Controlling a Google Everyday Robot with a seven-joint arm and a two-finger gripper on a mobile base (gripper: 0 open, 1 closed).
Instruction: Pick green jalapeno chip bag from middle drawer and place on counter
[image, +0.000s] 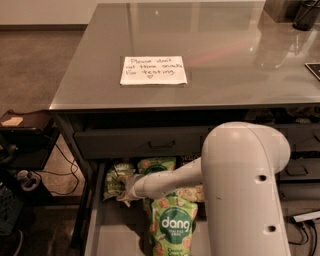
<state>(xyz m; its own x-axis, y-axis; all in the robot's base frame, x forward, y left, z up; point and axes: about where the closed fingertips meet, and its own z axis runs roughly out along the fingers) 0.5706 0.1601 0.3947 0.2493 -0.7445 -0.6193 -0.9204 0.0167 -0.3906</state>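
At the far left, outside my work, a low dark side table (27, 125) stands with cables on the floor beside it. Next is the middle drawer (117, 235), pulled out toward the near side so that the arm can enter from above. In its far left corner lies the green jalapeno chip bag (116, 176), not yet on the counter (235, 65). The gripper (127, 189) is low in the drawer at the bag's right edge. Whether it is clamped on the bag or released, I cannot tell. Just right of it, the far dang pouch (157, 165) and the near dang pouch (172, 225) crowd the bag, and I judge they could be dragged along. The closed upper drawer (150, 142) overhangs the way up, and the paper note (153, 70) occupies the counter above.
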